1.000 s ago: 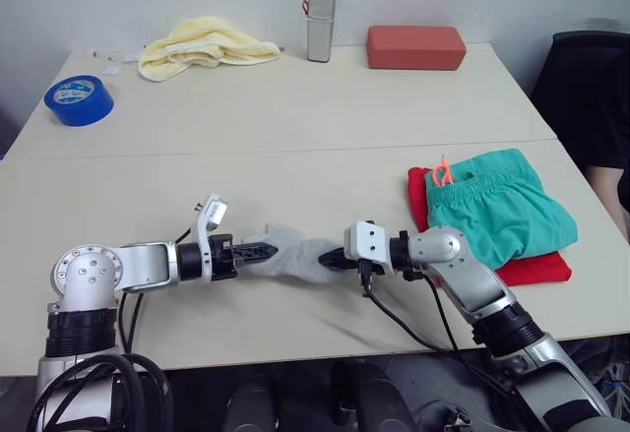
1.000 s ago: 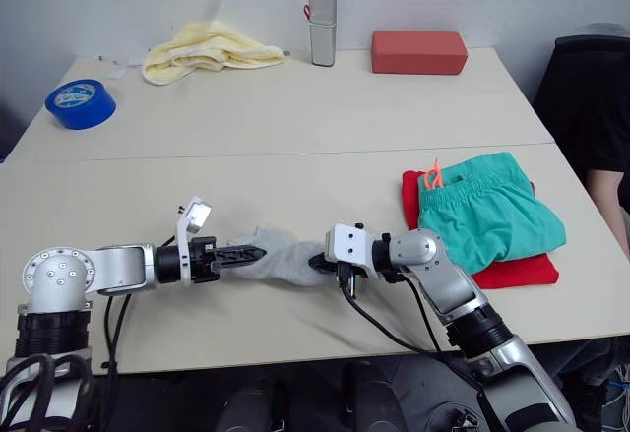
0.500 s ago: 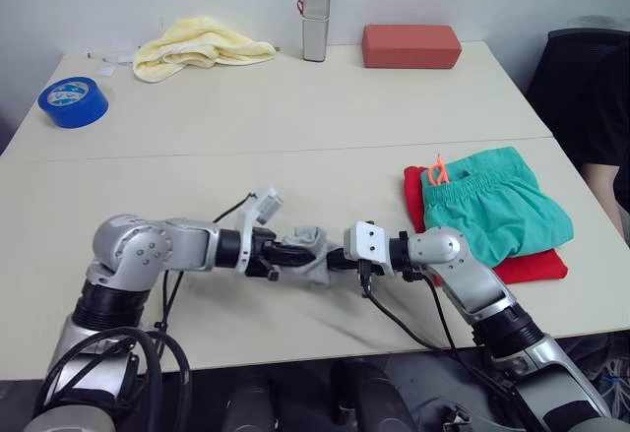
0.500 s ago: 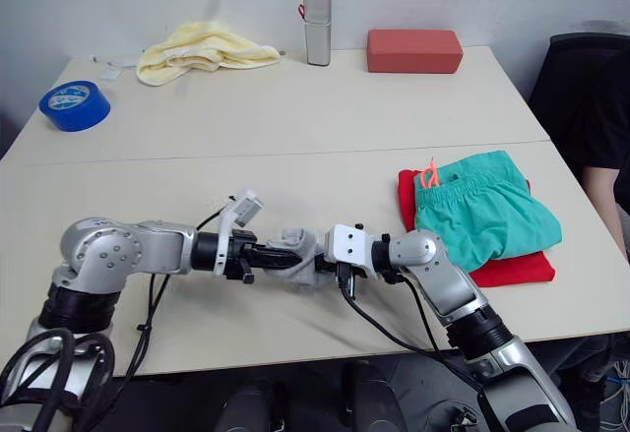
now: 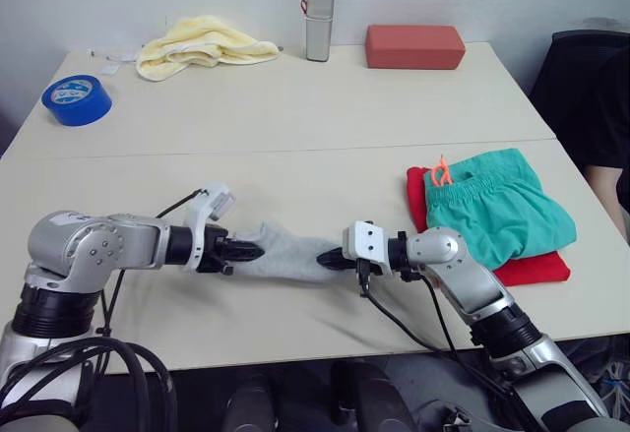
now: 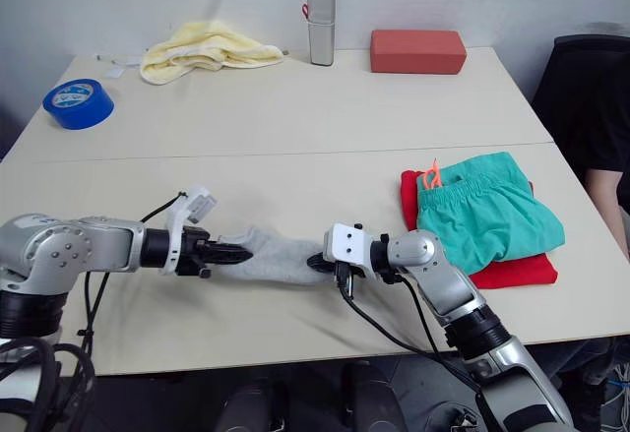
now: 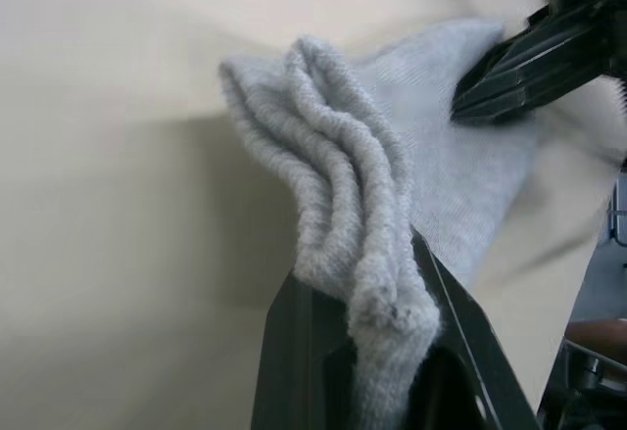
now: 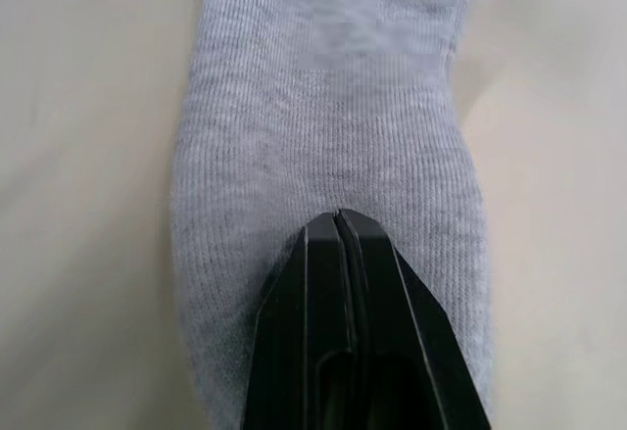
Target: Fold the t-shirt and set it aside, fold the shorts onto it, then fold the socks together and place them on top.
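On the pale surface (image 5: pixel 295 107), the teal shorts (image 5: pixel 502 206) lie folded on the red t-shirt (image 5: pixel 536 270), and the grey socks (image 5: pixel 285 252) are stretched flat just left of that stack — soft, light knit that looks likely to sag and bunch wherever it is unsupported, so the ends are the sensible holds. The left claw (image 5: pixel 248 251) is clenched on the bunched end farthest from the shorts, while the right claw (image 5: pixel 327 256) — fingers pressed together — bears on the nearer end.

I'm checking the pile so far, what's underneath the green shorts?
The folded red t-shirt lies under the shorts, showing along their left and front edges. The rest of it is covered.
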Robot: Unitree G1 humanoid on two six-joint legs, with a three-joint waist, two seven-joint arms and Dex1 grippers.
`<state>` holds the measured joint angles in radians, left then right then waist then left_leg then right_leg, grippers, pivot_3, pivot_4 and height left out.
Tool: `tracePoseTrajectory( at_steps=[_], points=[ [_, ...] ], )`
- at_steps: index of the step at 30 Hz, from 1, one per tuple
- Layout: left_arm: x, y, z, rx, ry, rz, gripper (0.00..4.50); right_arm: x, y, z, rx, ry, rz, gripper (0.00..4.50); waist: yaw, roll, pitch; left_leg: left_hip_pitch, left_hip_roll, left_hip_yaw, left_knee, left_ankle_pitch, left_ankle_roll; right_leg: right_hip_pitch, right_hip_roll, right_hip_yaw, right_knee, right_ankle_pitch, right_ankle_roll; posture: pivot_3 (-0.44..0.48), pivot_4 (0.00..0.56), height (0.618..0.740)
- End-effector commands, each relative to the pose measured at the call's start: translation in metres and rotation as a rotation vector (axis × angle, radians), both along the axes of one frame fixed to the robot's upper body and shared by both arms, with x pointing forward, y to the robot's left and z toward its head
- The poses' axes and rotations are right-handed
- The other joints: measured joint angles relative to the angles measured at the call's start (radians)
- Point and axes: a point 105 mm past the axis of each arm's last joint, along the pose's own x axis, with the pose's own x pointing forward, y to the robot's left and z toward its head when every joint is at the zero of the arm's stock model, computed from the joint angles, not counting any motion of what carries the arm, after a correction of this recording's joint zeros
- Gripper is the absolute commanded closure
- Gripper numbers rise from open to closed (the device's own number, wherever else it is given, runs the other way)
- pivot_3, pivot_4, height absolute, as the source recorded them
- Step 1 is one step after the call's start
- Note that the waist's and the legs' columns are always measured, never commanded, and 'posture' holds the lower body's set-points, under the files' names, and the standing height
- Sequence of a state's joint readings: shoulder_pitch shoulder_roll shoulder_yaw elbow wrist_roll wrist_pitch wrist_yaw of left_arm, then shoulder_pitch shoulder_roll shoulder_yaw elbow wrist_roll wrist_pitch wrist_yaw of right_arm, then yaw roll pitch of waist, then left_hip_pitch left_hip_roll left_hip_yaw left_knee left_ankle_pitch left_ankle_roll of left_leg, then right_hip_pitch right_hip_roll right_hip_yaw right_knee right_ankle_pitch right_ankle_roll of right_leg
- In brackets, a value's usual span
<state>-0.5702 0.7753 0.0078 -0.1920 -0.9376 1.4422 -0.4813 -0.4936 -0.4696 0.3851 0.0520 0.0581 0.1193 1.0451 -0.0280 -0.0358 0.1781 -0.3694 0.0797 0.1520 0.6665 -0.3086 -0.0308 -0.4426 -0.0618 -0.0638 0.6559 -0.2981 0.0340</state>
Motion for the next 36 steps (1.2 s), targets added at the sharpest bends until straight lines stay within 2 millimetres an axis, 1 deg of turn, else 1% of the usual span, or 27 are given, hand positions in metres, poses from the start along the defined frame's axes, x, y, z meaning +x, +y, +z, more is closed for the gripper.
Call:
tracePoseTrajectory(
  at_steps=[1, 4, 5, 7, 10, 16, 20, 24, 26, 28, 33, 35, 36],
  points=[
    [-0.002, -0.013, 0.010, 0.028, -0.060, -0.064, 4.20, 0.000, -0.003, -0.009, -0.021, 0.027, -0.021, 4.50, 0.000, 0.000, 0.000, 0.000, 0.000, 0.000, 0.000, 0.000, 0.000, 0.000, 0.000, 0.000, 0.000, 0.000, 0.000, 0.000, 0.150, 0.740],
    [-0.002, -0.020, 0.011, 0.045, -0.078, -0.094, 4.20, -0.001, -0.004, -0.009, -0.022, 0.030, -0.023, 4.50, -0.001, 0.000, 0.000, 0.000, 0.000, 0.000, 0.000, 0.000, 0.000, 0.000, 0.000, 0.000, 0.000, 0.000, 0.000, 0.000, 0.150, 0.740],
    [-0.002, -0.030, 0.014, 0.032, -0.086, -0.126, 4.20, -0.001, -0.004, -0.010, -0.022, 0.032, -0.023, 4.50, -0.001, 0.000, 0.000, 0.000, 0.000, 0.000, 0.000, 0.000, 0.000, 0.000, 0.000, 0.000, 0.000, 0.000, 0.000, 0.000, 0.150, 0.740],
    [-0.002, -0.044, 0.018, 0.012, -0.096, -0.171, 4.20, -0.002, -0.003, -0.010, -0.020, 0.035, -0.023, 4.50, 0.001, 0.000, 0.000, 0.000, 0.000, 0.000, 0.000, 0.000, 0.000, 0.000, 0.000, 0.000, 0.000, 0.000, 0.000, 0.000, 0.150, 0.740],
    [-0.003, -0.060, 0.021, -0.013, -0.114, -0.213, 4.20, -0.001, -0.003, -0.010, -0.019, 0.035, -0.027, 4.50, 0.001, 0.000, 0.000, 0.000, -0.001, 0.000, 0.000, 0.000, 0.000, 0.000, 0.000, 0.000, 0.000, 0.000, 0.000, 0.000, 0.150, 0.740],
    [-0.004, -0.072, 0.030, -0.024, -0.135, -0.259, 4.20, -0.002, -0.003, -0.011, -0.018, 0.036, -0.033, 4.50, 0.000, 0.000, 0.000, 0.000, 0.000, 0.000, 0.000, 0.001, -0.001, 0.000, 0.001, 0.000, 0.000, 0.000, 0.000, 0.000, 0.150, 0.740],
    [-0.005, -0.077, 0.030, -0.032, -0.135, -0.277, 4.20, -0.003, -0.003, -0.012, -0.014, 0.038, -0.036, 4.50, 0.000, 0.000, 0.000, 0.000, 0.000, 0.000, 0.000, 0.001, -0.001, 0.000, 0.001, 0.000, 0.000, 0.000, 0.000, 0.000, 0.150, 0.740],
    [-0.006, -0.085, 0.026, -0.083, -0.127, -0.287, 4.20, -0.002, -0.003, -0.010, -0.005, 0.031, -0.044, 4.50, 0.000, 0.000, 0.000, 0.000, -0.001, 0.000, 0.000, 0.001, -0.001, 0.000, 0.000, 0.000, 0.000, 0.000, 0.000, 0.000, 0.150, 0.740],
    [-0.010, -0.086, 0.023, -0.098, -0.114, -0.301, 3.78, -0.001, -0.005, -0.007, 0.003, 0.022, -0.047, 4.50, -0.001, 0.000, 0.000, 0.000, 0.000, 0.000, 0.000, 0.001, -0.001, 0.000, 0.001, 0.000, 0.001, 0.000, 0.000, 0.000, 0.150, 0.740],
    [-0.012, -0.085, 0.022, -0.112, -0.121, -0.319, 3.25, -0.001, -0.007, -0.002, 0.013, 0.014, -0.050, 4.50, 0.000, 0.000, 0.000, 0.000, 0.000, 0.000, 0.000, 0.001, -0.001, 0.000, 0.001, 0.000, 0.001, 0.000, 0.000, 0.000, 0.150, 0.740],
    [-0.011, -0.080, 0.030, -0.180, -0.191, -0.336, 1.69, 0.001, -0.020, 0.015, 0.037, -0.022, -0.066, 4.50, 0.002, 0.000, 0.000, 0.000, -0.001, 0.000, 0.000, 0.001, -0.001, 0.000, 0.000, 0.000, 0.000, 0.000, 0.000, 0.000, 0.150, 0.740],
    [-0.012, -0.079, 0.031, -0.197, -0.217, -0.357, 1.69, 0.001, -0.026, 0.018, 0.037, -0.026, -0.072, 4.50, 0.002, 0.000, 0.000, 0.000, -0.001, 0.000, 0.000, 0.001, 0.000, 0.000, 0.000, 0.000, 0.000, 0.000, 0.000, 0.000, 0.150, 0.740],
    [-0.013, -0.080, 0.032, -0.211, -0.236, -0.379, 1.69, 0.001, -0.031, 0.020, 0.033, -0.029, -0.082, 4.50, 0.001, 0.000, 0.000, 0.000, -0.001, 0.000, 0.000, 0.001, 0.000, 0.000, 0.000, 0.000, 0.000, 0.000, 0.000, 0.000, 0.150, 0.740]
  ],
)
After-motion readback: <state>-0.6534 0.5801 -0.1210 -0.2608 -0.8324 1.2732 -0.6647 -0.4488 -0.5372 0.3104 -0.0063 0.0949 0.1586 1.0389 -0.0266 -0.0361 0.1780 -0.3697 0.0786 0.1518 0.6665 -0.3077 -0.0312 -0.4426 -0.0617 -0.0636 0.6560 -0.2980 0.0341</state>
